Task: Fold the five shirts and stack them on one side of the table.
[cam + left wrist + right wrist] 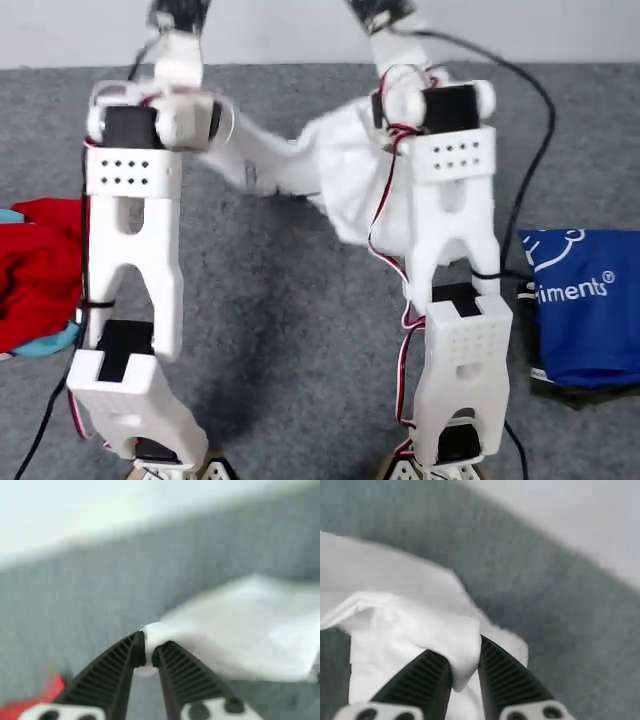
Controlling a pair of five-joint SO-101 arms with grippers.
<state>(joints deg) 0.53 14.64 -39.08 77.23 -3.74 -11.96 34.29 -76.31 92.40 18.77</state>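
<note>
The left gripper (pixel 148 652) and right gripper (pixel 465 661) were each clamped on one crumpled white fabric shirt (pixel 335 165).

A white shirt (pixel 330 170) is seen, with a black print. A red shirt (pixel 35 260) is seen too, with some light blue cloth (pixel 50 343). A blue shirt (pixel 590 320) is marked with white letters. The table (pixel 280 300) is covered in speckled grey. The arms (pixel 150 190) are coloured white with black blocks. Black ridged fingers (pixel 117 665) are seen on the left gripper (pixel 147 652) and the right gripper (pixel 465 667).
</note>
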